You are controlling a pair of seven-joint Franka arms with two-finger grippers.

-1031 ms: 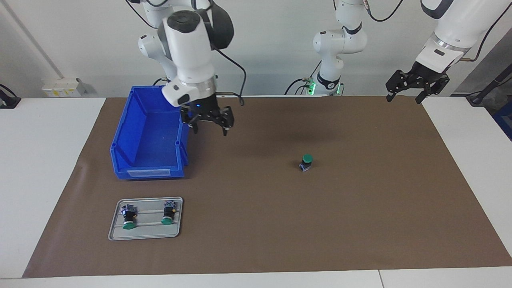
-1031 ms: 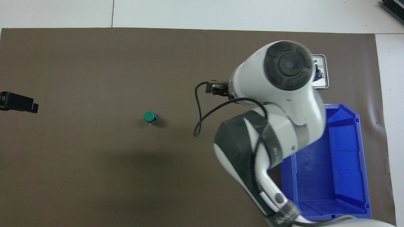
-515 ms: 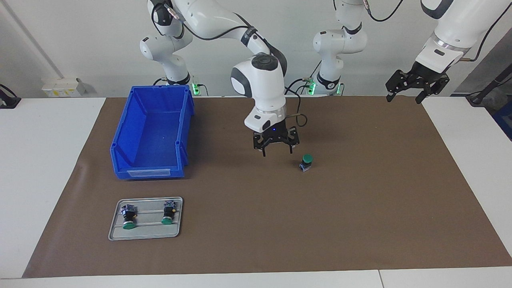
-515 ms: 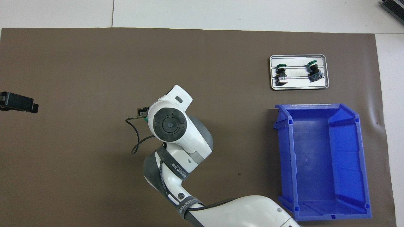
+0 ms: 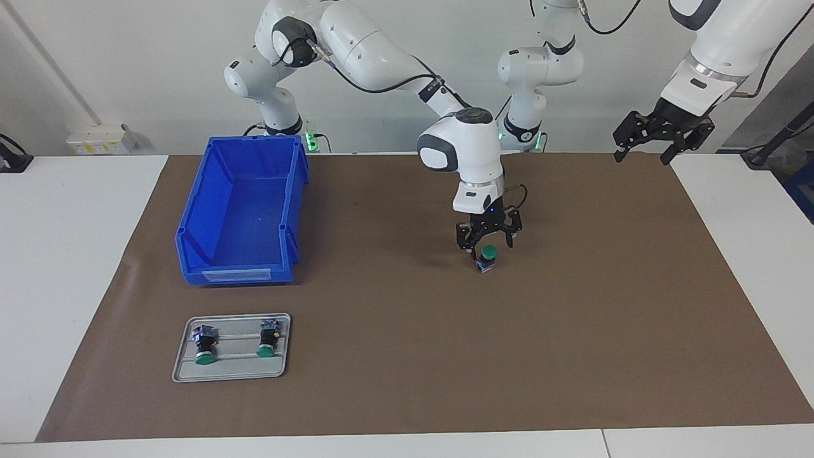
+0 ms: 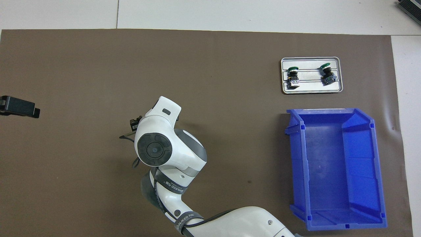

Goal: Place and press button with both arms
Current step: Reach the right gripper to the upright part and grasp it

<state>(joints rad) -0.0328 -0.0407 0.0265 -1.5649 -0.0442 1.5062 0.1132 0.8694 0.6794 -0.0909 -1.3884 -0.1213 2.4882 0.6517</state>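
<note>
A green-capped button stands upright on the brown mat near the middle of the table. My right gripper hangs just over it, open, with a finger on each side of the green cap. In the overhead view the right arm's wrist covers this button. My left gripper waits, open and empty, up in the air over the mat's edge at the left arm's end; it also shows in the overhead view.
A grey tray farther from the robots at the right arm's end holds two more buttons lying down; it also shows in the overhead view. An empty blue bin stands nearer the robots than the tray.
My right arm swung from beside the blue bin across the mat and came down over the standing button. The left arm and the button have not moved.
</note>
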